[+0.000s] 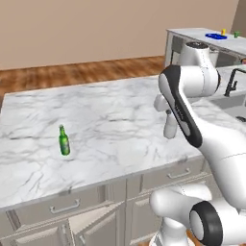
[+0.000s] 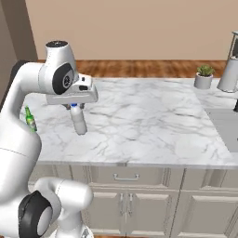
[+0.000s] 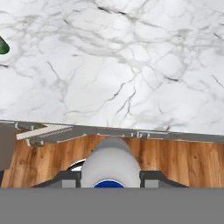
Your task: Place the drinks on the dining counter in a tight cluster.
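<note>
While my gripper (image 2: pixel 76 108) squeezes the clear bottle (image 2: pixel 78 122) above the marble top (image 2: pixel 153 121), the green bottle (image 1: pixel 64 141) stands at nine o'clock.

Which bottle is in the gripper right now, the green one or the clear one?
The clear bottle with the blue cap, hanging from the gripper. The green bottle stands alone on the marble top.

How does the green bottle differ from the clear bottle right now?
The green bottle stands free and upright on the marble top; the clear bottle hangs from the gripper, held by its blue-capped neck and seemingly lifted off the marble. The green one is slim, dark glass; the clear one is stouter and pale. Both are small and upright.
</note>
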